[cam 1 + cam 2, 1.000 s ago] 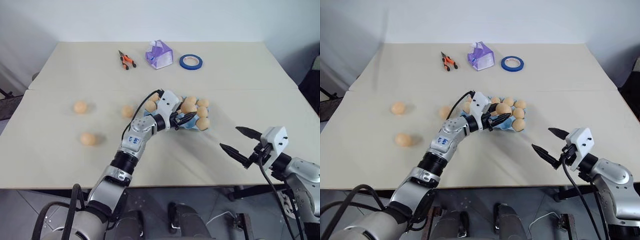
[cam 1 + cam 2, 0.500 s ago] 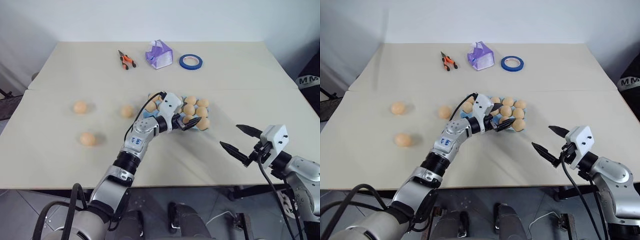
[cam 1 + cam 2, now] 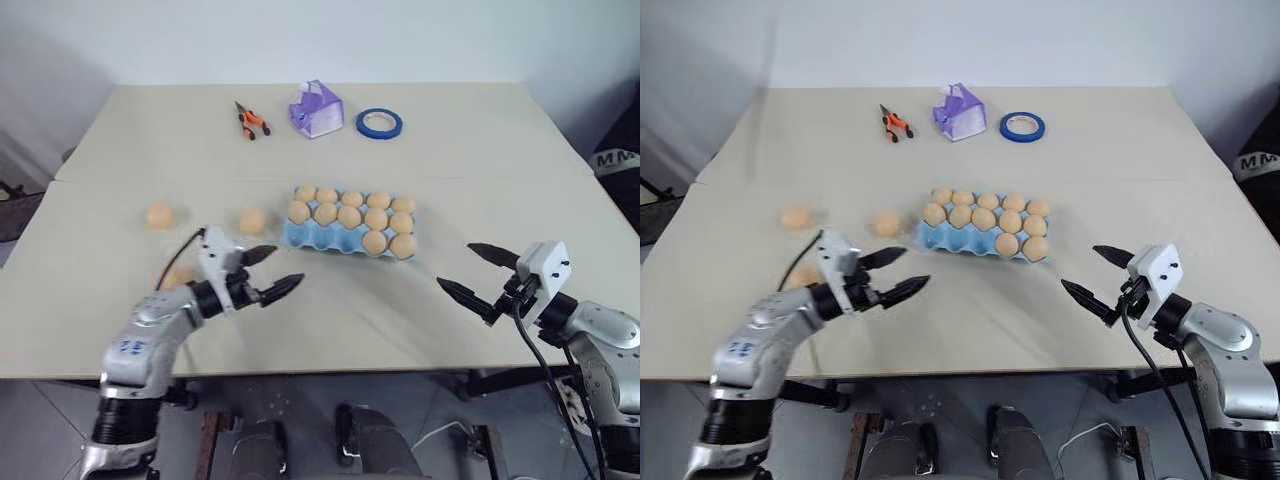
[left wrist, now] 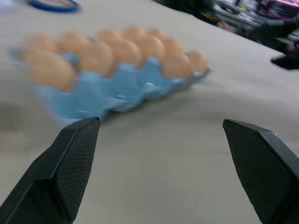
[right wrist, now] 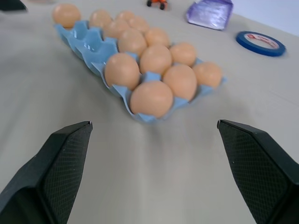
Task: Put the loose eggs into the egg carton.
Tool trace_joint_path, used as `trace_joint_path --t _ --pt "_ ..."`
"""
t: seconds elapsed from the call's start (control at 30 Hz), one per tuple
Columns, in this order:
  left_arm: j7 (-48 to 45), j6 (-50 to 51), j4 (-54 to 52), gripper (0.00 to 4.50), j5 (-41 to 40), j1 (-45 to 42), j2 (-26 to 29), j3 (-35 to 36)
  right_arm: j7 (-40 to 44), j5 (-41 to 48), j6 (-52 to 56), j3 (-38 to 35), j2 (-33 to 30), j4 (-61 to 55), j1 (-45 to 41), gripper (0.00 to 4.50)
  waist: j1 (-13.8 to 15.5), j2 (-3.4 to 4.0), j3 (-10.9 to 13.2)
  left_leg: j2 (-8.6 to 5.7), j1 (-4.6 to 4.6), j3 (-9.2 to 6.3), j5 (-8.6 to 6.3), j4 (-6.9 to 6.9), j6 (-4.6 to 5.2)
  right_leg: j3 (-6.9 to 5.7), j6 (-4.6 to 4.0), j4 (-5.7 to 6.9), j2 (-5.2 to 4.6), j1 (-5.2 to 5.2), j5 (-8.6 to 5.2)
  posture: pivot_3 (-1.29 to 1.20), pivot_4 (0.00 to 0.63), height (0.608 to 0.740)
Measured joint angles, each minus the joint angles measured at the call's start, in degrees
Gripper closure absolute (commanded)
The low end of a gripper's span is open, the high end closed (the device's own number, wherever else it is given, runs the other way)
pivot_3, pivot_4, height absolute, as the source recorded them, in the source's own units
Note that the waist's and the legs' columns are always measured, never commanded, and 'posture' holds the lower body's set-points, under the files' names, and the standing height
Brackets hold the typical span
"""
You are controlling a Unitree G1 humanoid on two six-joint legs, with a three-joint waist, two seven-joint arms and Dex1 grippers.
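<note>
eggs [image 3: 345, 212] crowd the blue egg carton [image 3: 300, 236] (near-row cups bare), so the left gripper [image 3: 268, 271], jaws spread, hangs empty.

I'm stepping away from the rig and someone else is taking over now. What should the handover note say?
Left gripper: open, holding nothing, over bare table to the left of the egg carton.
Right gripper: open, holding nothing, near the table's front edge to the right of the carton.
Done: twelve eggs sit in the carton; three cups in its front row are unfilled.
Left: three loose eggs on the left side of the table, a far one, one beside the carton, and a near one partly behind the left arm.
</note>
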Motion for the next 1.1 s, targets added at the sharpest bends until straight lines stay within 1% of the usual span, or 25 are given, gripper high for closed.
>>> trace_joint_path --t 0.07,0.2,0.3,0.4,0.6,0.73,0.9,1.1 --pt "-0.72 0.53 -1.08 0.02 -2.01 3.91 3.84 5.4 0.78 -0.31 -0.6 0.56 0.05 0.95 -1.08 0.0 -0.07 0.0 0.0 -0.02 0.0 0.02 -0.02 -0.03 -0.02 0.01 0.0 -0.06 -0.02 0.0 0.0 0.0 0.15 0.74" --pt "-0.64 0.49 0.2 0.02 -2.86 8.34 7.34 12.92 1.62 -0.76 -0.84 1.54 0.06 3.0 -2.88 0.0 -0.14 0.0 0.0 0.0 -0.05 0.02 -0.07 -0.06 -0.02 0.01 -0.01 -0.12 -0.02 -0.04 0.0 0.0 0.15 0.74" --pt "-0.73 0.34 1.34 0.02 -4.04 11.34 8.6 18.41 2.12 -0.97 -0.91 2.3 0.08 3.37 -3.75 0.0 -0.16 0.0 0.0 0.05 -0.04 0.02 -0.13 -0.1 -0.09 0.01 -0.06 -0.17 -0.01 -0.05 -0.02 0.0 0.15 0.74" --pt "-0.81 -0.37 3.28 0.02 -4.27 14.35 9.49 21.95 2.25 -1.08 -0.92 2.38 0.08 4.28 -4.53 0.0 -0.14 0.0 0.0 0.07 -0.06 0.02 -0.17 -0.14 -0.1 0.0 -0.09 -0.24 -0.01 -0.07 -0.04 0.0 0.15 0.74" --pt "-0.98 -2.69 7.43 0.02 -4.29 18.76 9.8 26.74 2.6 -1.11 -0.92 2.51 0.09 4.74 -4.87 0.0 -0.14 0.0 0.0 0.15 -0.1 0.03 -0.35 -0.14 -0.13 -0.03 -0.16 -0.32 -0.01 -0.1 -0.08 0.0 0.15 0.74" --pt "-0.53 -4.11 7.83 0.02 -4.31 19.24 9.83 28.7 2.8 -1.13 -0.91 2.57 0.09 4.79 -5.23 0.0 -0.13 0.0 0.0 0.17 -0.09 0.04 -0.41 -0.17 -0.14 -0.04 -0.17 -0.33 -0.01 -0.1 -0.08 0.0 0.15 0.74" --pt "1.15 -5.91 9.64 0.02 -3.72 18.83 9.78 28.54 2.9 -1.18 -0.9 2.6 0.09 4.93 -5.94 0.0 -0.14 0.0 0.0 0.19 -0.09 0.06 -0.45 -0.2 -0.15 -0.06 -0.17 -0.33 -0.01 -0.11 -0.09 0.0 0.15 0.74" --pt "1.15 -8.19 14.28 0.02 -1.06 12.8 9.76 20.41 3.01 -1.29 -0.85 3.85 0.1 5.1 -6.91 0.0 -0.09 0.0 0.0 0.19 -0.09 0.11 -0.45 -0.18 -0.15 -0.07 -0.17 -0.33 -0.01 -0.11 -0.08 0.0 0.15 0.74"
